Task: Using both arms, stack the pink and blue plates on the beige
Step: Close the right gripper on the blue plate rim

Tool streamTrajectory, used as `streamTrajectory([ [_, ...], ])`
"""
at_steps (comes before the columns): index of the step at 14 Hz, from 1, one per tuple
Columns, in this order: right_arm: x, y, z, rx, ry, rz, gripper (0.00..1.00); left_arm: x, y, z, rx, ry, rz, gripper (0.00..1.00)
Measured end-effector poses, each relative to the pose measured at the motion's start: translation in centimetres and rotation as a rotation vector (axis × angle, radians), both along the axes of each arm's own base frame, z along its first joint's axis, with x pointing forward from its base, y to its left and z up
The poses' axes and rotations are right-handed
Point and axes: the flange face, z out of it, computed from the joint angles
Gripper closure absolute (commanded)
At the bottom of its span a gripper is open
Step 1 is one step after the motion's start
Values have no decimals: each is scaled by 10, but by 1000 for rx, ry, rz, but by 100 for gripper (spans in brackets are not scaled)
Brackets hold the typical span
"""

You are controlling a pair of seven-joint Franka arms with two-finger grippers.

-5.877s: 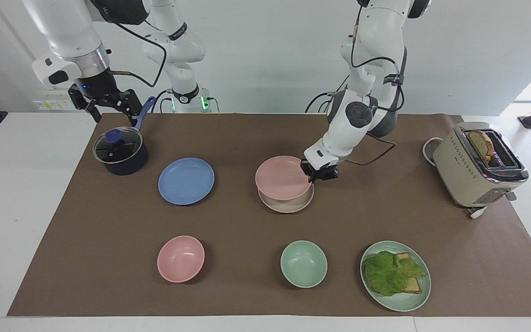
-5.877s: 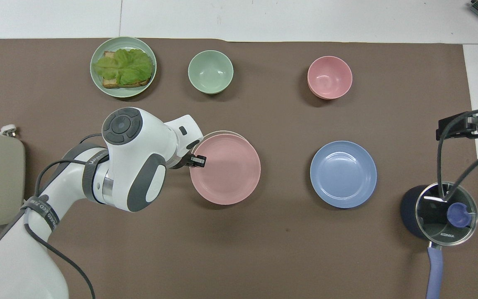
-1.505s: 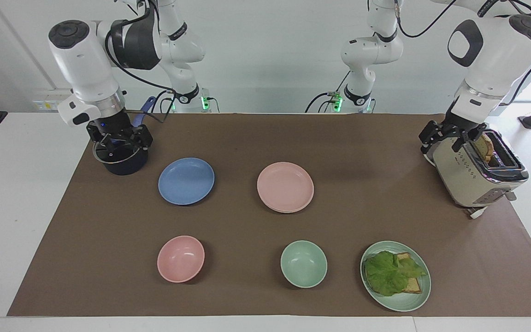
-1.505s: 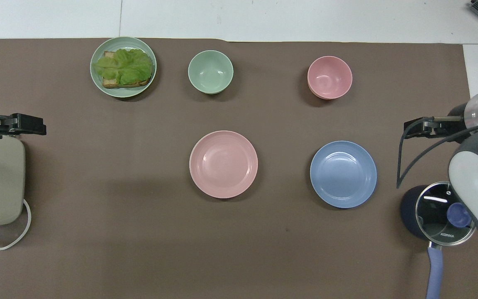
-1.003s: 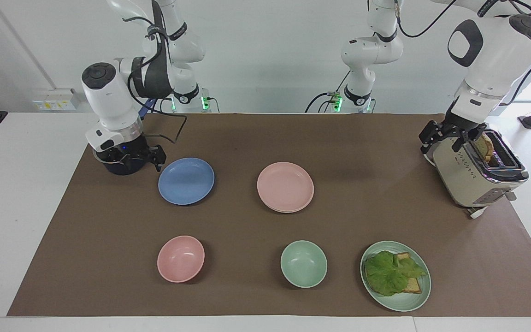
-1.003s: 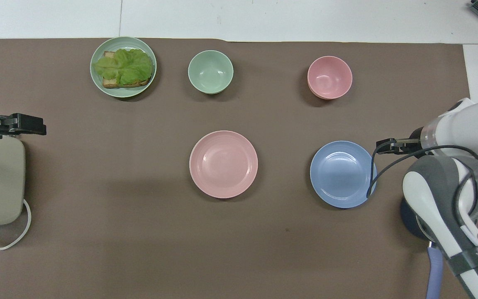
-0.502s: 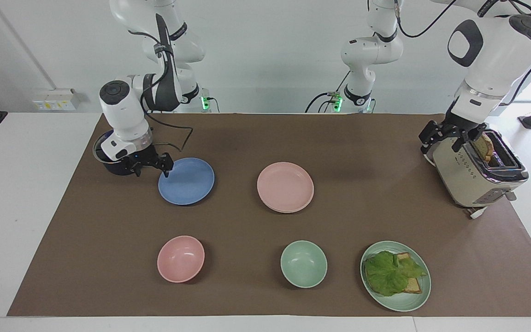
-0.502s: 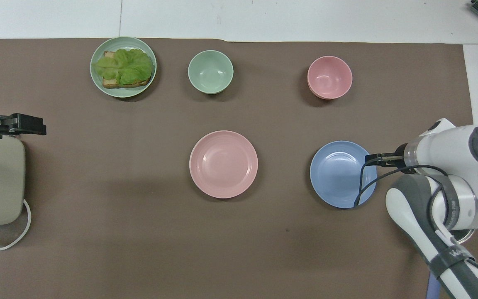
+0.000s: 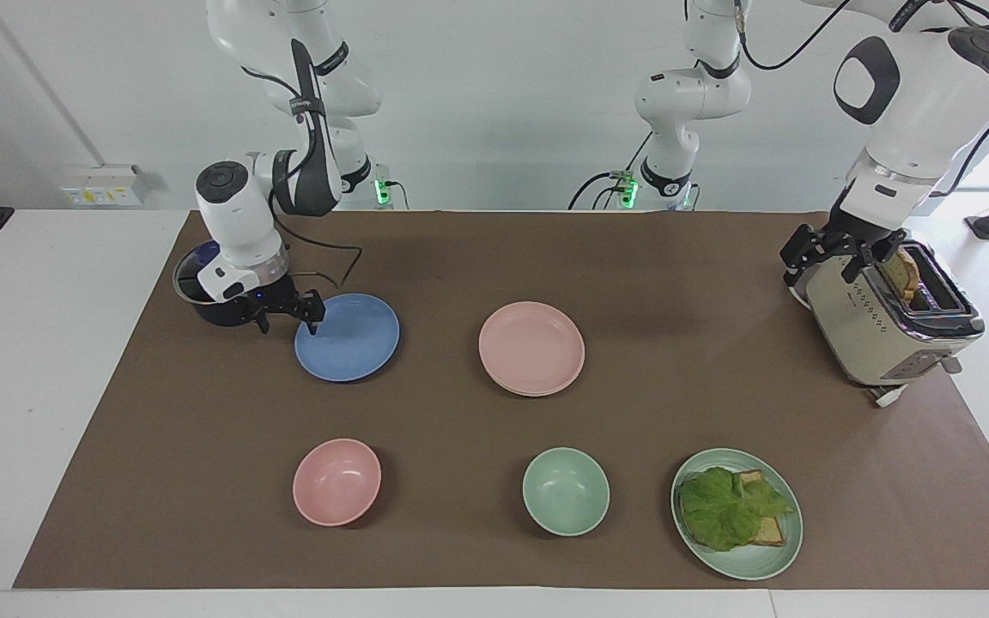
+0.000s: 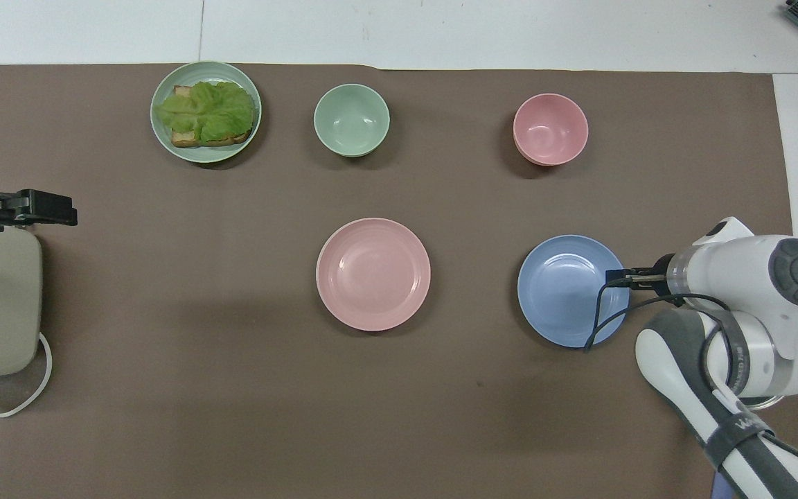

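Note:
The pink plate lies on the beige plate, of which only a thin rim shows under it, mid-table. The blue plate lies flat on the brown mat beside them, toward the right arm's end. My right gripper is low at that plate's rim, open, one finger over the rim; in the overhead view my right gripper hides part of the edge of the blue plate. My left gripper waits open over the toaster, holding nothing.
A dark pot with a glass lid sits right beside my right wrist. The toaster holds bread at the left arm's end. Farther from the robots are a pink bowl, a green bowl and a green plate with lettuce and toast.
Earlier my left gripper left the pink plate on the beige one and drew back to the toaster. Since then my right gripper moved down to the blue plate's rim.

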Motion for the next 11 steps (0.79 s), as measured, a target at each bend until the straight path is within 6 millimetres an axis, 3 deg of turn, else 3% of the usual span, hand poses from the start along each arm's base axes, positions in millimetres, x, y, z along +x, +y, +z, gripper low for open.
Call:
streamTrajectory([
  [6,-6,-4,-15,15,-1,-20,20,0,0,0,0,0,0,0],
  [11,-10,-6,-27,69,14,10,36,0,0,0,0,0,0,0],
])
